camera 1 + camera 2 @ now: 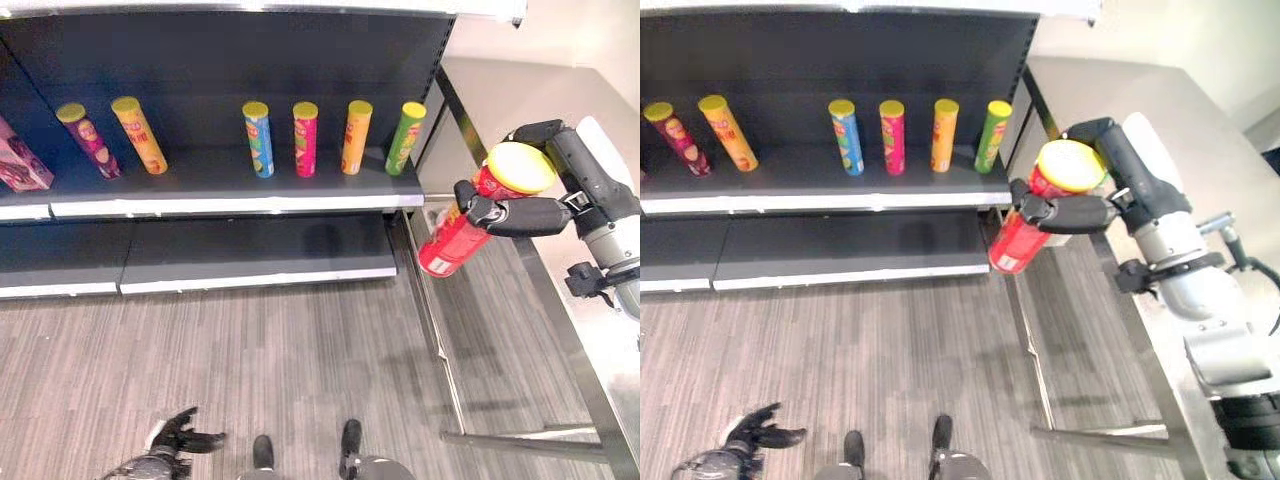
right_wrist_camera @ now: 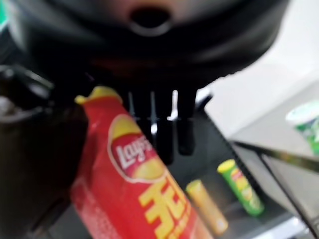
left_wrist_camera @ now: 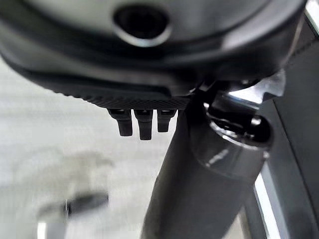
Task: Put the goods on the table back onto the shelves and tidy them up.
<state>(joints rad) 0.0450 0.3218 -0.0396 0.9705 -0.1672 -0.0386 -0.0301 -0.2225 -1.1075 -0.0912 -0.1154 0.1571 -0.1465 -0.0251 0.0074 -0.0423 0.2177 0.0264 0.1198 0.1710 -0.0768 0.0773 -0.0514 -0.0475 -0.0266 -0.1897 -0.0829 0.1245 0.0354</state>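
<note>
While the right hand [image 1: 1070, 210] hangs in the air just off the shelf's [image 1: 230, 190] right end, its fingers [image 1: 478, 212] are curled round a red can [image 1: 462, 232] with a yellow lid, tilted so its base points down toward the floor. That hand covers the can's upper part, and in the right wrist view the can is blurred and cut off at the edge. On the shelf stand six more cans: a maroon can [image 1: 89, 141] and an orange can [image 1: 139, 135] toward its left, then a blue can [image 1: 258, 139], a pink can [image 1: 305, 139], a second orange can [image 1: 356, 137] and a green can [image 1: 405, 139] near its right end. A pink box [image 1: 20, 160] at the shelf's left end is cut off. Right of the shelf lies the steel tabletop [image 1: 1160, 100]. Far below the shelf, the left hand [image 1: 178, 436] hangs low with fingers loosely spread, holding nothing.
</note>
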